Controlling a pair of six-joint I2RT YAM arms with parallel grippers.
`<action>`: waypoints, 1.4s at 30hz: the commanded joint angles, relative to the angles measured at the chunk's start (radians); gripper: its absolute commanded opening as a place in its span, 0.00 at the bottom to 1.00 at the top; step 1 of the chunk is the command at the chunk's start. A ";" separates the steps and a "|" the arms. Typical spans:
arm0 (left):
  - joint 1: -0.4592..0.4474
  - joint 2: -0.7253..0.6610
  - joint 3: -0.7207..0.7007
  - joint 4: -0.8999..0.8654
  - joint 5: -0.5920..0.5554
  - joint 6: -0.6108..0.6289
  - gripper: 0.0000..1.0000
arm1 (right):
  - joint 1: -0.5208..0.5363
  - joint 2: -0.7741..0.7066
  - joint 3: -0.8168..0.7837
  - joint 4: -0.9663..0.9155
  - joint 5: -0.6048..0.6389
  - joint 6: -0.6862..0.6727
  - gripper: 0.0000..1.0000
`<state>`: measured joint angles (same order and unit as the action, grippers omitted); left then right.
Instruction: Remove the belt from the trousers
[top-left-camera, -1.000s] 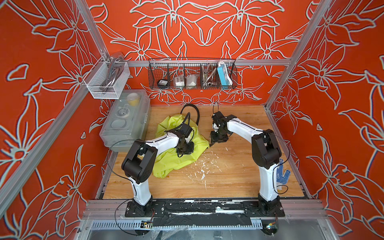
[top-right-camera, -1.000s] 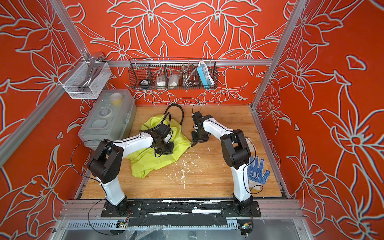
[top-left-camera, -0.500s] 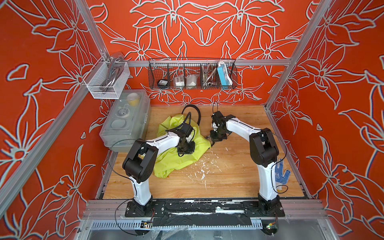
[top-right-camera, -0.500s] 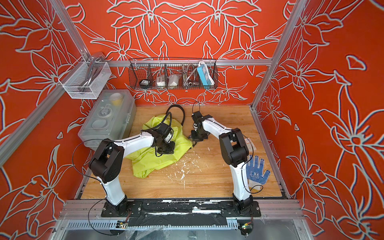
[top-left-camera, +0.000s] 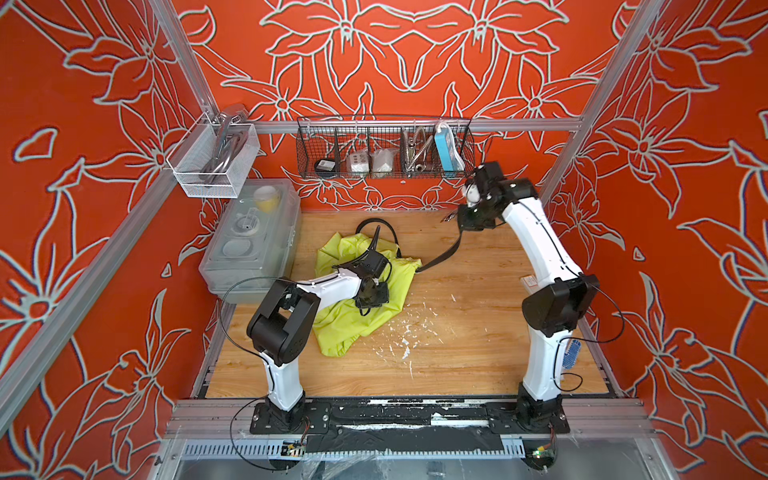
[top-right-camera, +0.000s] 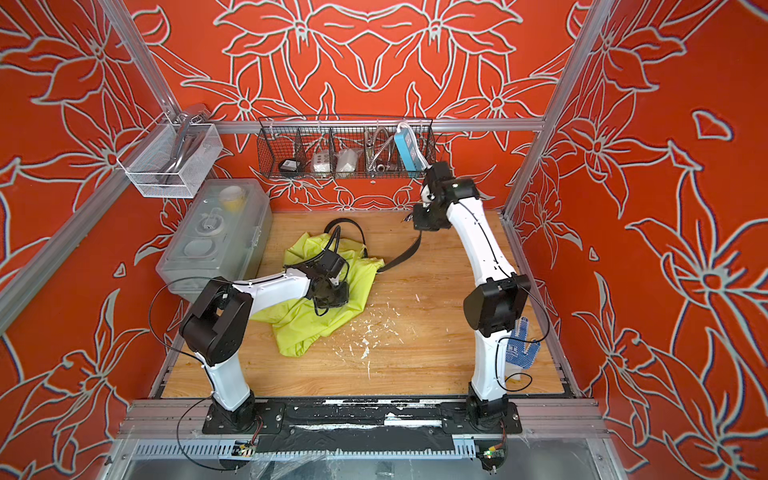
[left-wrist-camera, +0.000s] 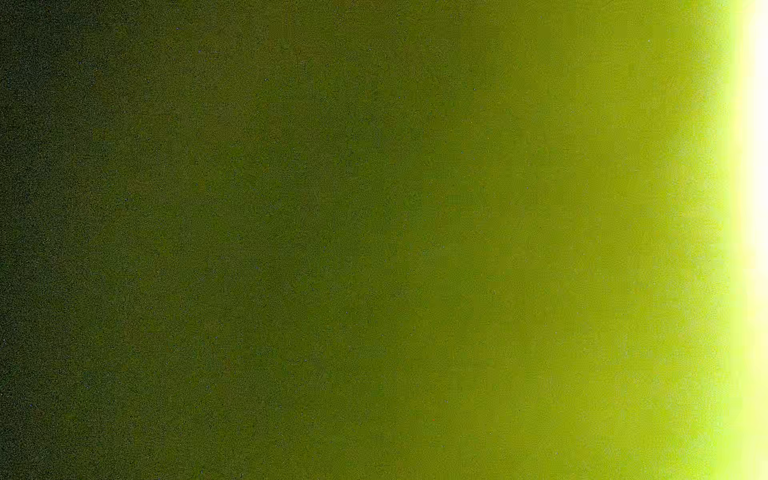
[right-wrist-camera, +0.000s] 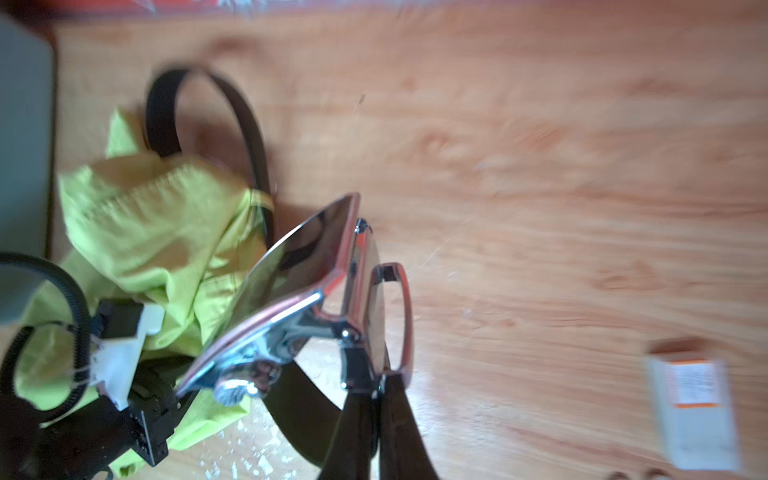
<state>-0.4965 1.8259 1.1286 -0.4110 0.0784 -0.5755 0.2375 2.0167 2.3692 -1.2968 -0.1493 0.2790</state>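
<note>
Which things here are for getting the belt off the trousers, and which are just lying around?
For the job:
- belt
- trousers
- right gripper, shut on the belt by its buckle
- left gripper, down on the trousers

Just lying about:
- clear plastic box
- wire basket on the back wall
- white mesh basket
- dotted glove
- white crumbs

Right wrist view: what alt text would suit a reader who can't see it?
Close up, the robot's right hand grips a black belt at its shiny metal buckle. It loops off into crumpled lime trousers on a wooden table.
</note>
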 joint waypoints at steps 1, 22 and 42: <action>0.001 0.002 -0.053 -0.048 -0.093 -0.050 0.00 | -0.084 -0.004 0.235 -0.236 0.070 -0.059 0.00; 0.010 0.054 0.016 -0.162 -0.178 -0.191 0.00 | -0.369 -0.125 0.076 -0.310 -0.029 -0.099 0.00; 0.010 -0.079 0.000 -0.280 -0.200 -0.213 0.00 | -0.237 0.276 -0.370 0.257 -0.036 -0.096 0.00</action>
<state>-0.4934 1.7771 1.1454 -0.6243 -0.0940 -0.7639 -0.0044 2.2498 1.9621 -1.0607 -0.1848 0.2039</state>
